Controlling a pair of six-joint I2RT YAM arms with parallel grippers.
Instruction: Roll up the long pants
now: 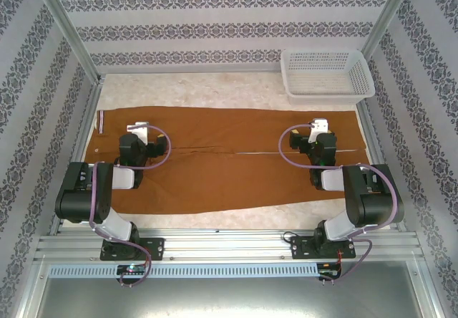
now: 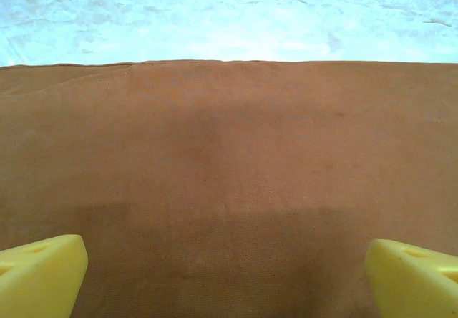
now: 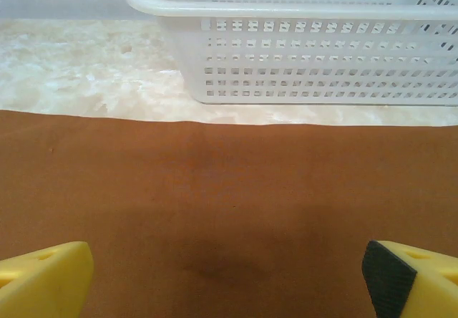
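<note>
**Both pincers wide open over the flat pants, nothing rolled yet**

The long pants [image 1: 229, 182] lie spread flat across the middle of the top view, on the pale table [image 1: 215, 89]. The label [image 1: 102, 121] is at the left end and the two legs run side by side toward the right, which I judge gives a roll an even, wrinkle-free start. My left pincer [image 2: 227, 278] hangs over the left part of the cloth with its yellow fingers [image 2: 39, 275] spread to the lower corners of its wrist view, gripping nothing. My right pincer [image 3: 229, 278] is equally agape over the right part. Neither touches the fabric. The white basket [image 1: 325, 74] stands in the upper right, just beyond the cloth's far edge, probably to receive the finished roll.
</note>
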